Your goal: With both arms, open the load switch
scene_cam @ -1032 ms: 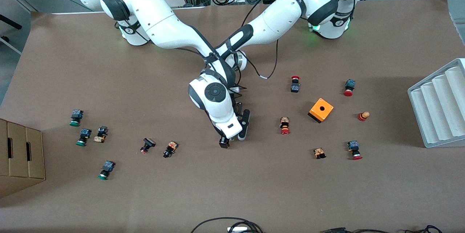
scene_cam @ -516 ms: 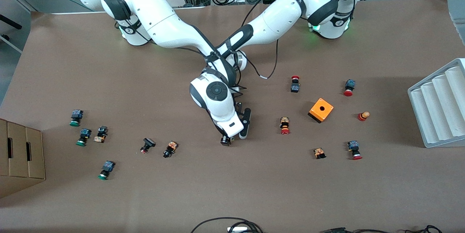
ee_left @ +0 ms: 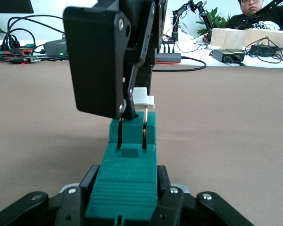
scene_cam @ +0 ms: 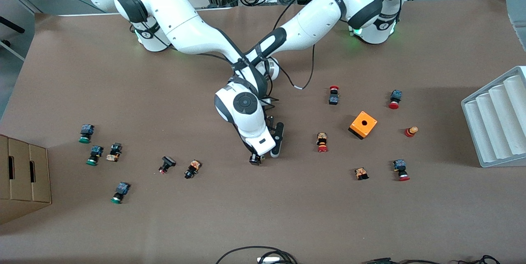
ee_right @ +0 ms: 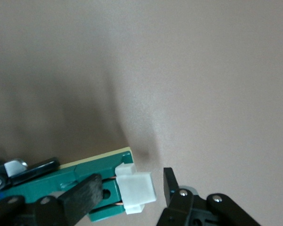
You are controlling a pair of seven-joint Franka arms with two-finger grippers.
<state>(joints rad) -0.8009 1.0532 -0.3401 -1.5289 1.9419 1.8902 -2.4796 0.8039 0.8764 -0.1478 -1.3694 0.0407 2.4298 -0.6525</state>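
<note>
Over the middle of the table [scene_cam: 287, 214], the load switch [ee_left: 127, 183] is held just above the brown surface, lengthwise along the left gripper [ee_left: 127, 200], whose fingers are clamped on the sides of its green body. Its white piece [ee_right: 134, 188] sticks out at the free end. The right gripper [ee_right: 127, 189] straddles that piece with its fingers apart: one lies close against it, and a slim gap shows at the other.

To do this step well, I judge that the right gripper should close squarely on the white piece alone, not on the green body. It should then pull straight along the switch's length while the left gripper holds firm. A skewed pull could bend the thin metal pins beside the piece.

Toward the left arm's end, an orange box [scene_cam: 363, 124] shows one dark hole, and its inside cannot be seen. At that end's edge, the ribbed grey tray [scene_cam: 493, 120] shows nothing in its channels. At the right arm's end, the cardboard box [scene_cam: 24, 177] hides its contents.
</note>
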